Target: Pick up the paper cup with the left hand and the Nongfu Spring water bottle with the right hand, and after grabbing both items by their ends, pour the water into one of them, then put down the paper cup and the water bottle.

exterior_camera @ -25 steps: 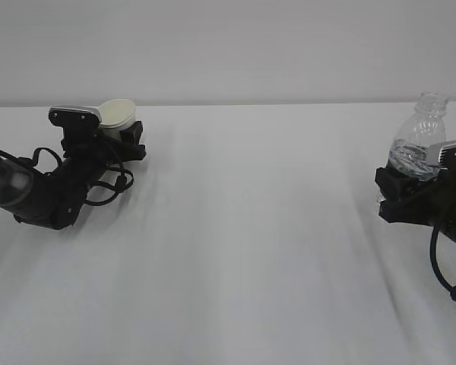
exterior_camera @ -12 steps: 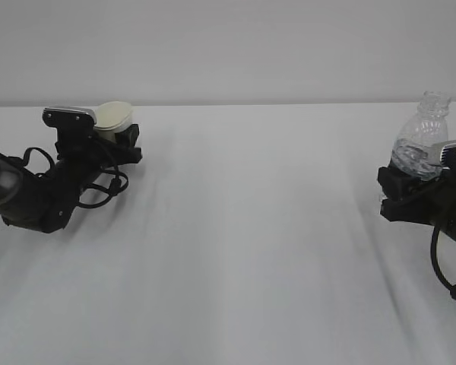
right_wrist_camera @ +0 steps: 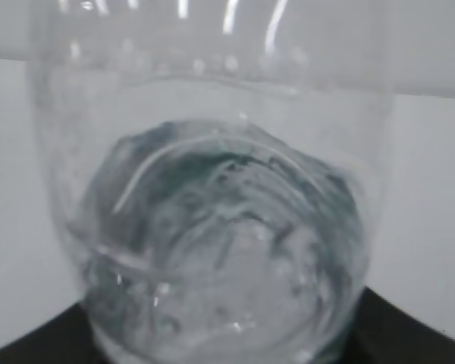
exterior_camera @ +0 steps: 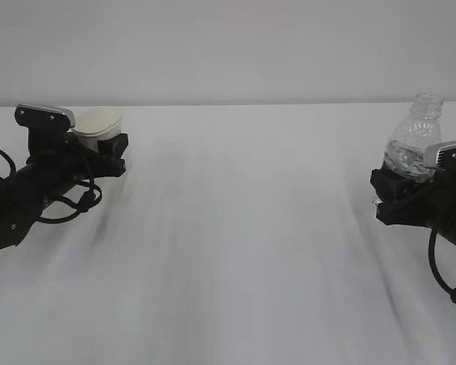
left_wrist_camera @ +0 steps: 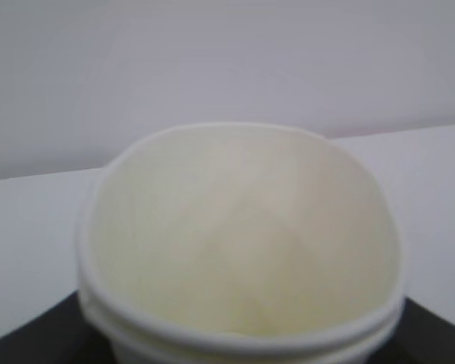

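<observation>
Now the left black gripper (exterior_camera: pixel 110 144) is squeezing the small cream paper cup (exterior_camera: pixel 97 122) at far left, and the right black gripper (exterior_camera: pixel 399 194) hugs the clear plastic water bottle (exterior_camera: pixel 416 144) at far right. Bring them together slowly, keeping both upright.

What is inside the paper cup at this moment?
In the left wrist view, the paper cup shows only bare cream walls; no liquid is visible. Its very bottom is cut off by the frame edge, so that part cannot be checked.
</observation>
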Motion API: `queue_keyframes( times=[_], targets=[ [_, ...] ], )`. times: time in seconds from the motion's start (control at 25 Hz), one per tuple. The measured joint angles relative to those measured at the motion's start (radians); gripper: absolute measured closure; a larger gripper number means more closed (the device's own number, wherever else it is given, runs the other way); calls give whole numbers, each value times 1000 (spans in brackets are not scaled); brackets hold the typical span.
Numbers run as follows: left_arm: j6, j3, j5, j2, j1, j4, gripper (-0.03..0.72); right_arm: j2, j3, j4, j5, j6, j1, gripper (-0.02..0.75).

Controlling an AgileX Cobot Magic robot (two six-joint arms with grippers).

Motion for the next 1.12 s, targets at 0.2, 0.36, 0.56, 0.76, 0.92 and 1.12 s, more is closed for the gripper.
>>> queue_keyframes(
  times=[0.2, 0.36, 0.56, 0.76, 0.92, 1.12],
  targets=[
    [-8, 87, 0, -64, -2, 151, 217, 0, 0, -6, 0, 13, 0, 360],
    [-55, 131, 0, -97, -12, 199, 217, -4, 0, -25, 0, 43, 0, 360],
    [-197, 144, -51, -105, -14, 380, 218, -37, 0, -52, 0, 67, 0, 360],
    [-295, 147, -60, -105, -17, 546, 247, -91, 0, -58, 10, 77, 0, 360],
    [-303, 147, -60, -105, -17, 634, 253, -122, 0, -60, 37, 79, 0, 360],
    [-303, 147, -60, -105, -17, 703, 253, -133, 0, -92, 68, 79, 0, 360]
  ],
)
